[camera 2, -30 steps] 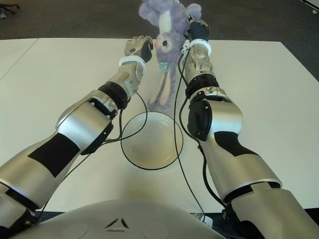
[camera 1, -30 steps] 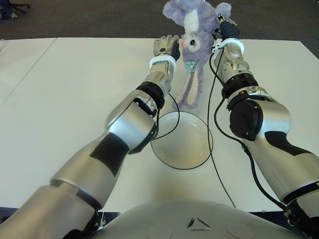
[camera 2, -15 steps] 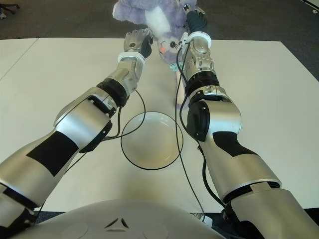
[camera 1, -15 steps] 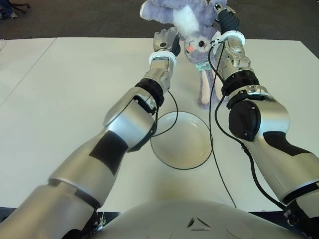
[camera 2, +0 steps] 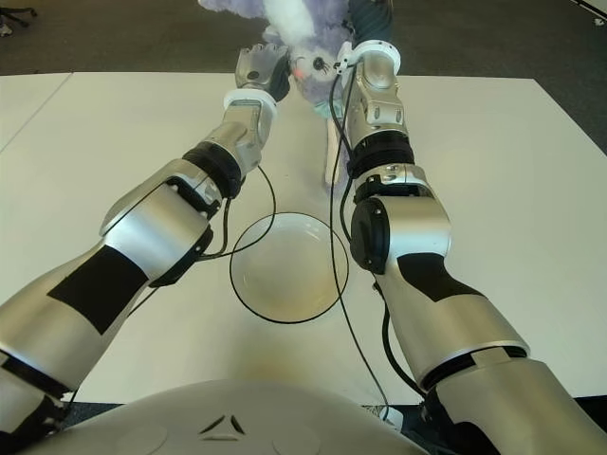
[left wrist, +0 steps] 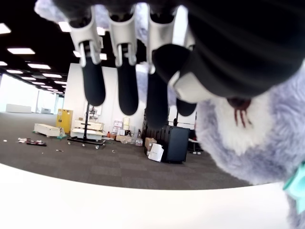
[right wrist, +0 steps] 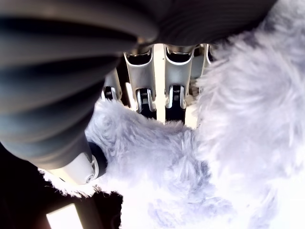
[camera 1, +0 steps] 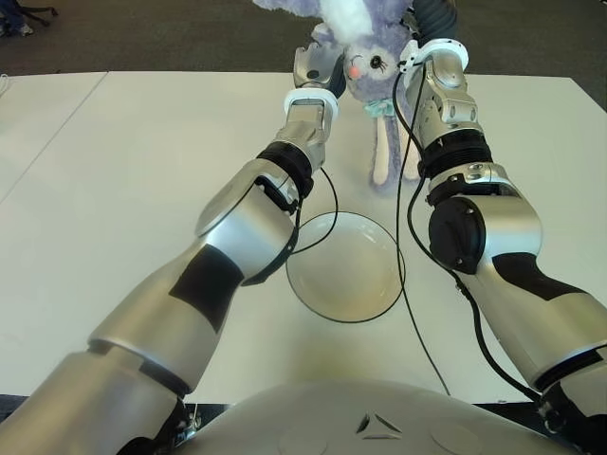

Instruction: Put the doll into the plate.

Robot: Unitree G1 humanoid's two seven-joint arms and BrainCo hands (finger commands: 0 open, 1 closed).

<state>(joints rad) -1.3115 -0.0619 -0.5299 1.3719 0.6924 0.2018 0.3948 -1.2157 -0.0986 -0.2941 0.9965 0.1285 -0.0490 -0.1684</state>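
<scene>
Doll held aloft between both our hands, plate waiting empty.

We hold the purple doll [camera 1: 365, 57] above the white surface [camera 1: 142, 171], beyond the plate [camera 1: 346, 265]. Our right hand [right wrist: 157, 95] has its fingers [right wrist: 145, 102] sunk into the fur; our left hand [camera 1: 318, 68] presses alongside, its fingers [left wrist: 126, 90] extended. The doll's top is cut off.

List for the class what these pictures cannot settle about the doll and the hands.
- Doll: its top is cut off by the upper edge in both eye views.
- Left hand: the left wrist view does not settle whether its outstretched fingers press the doll.
- Right hand: the eye views crop it; fur buries its fingers.
</scene>
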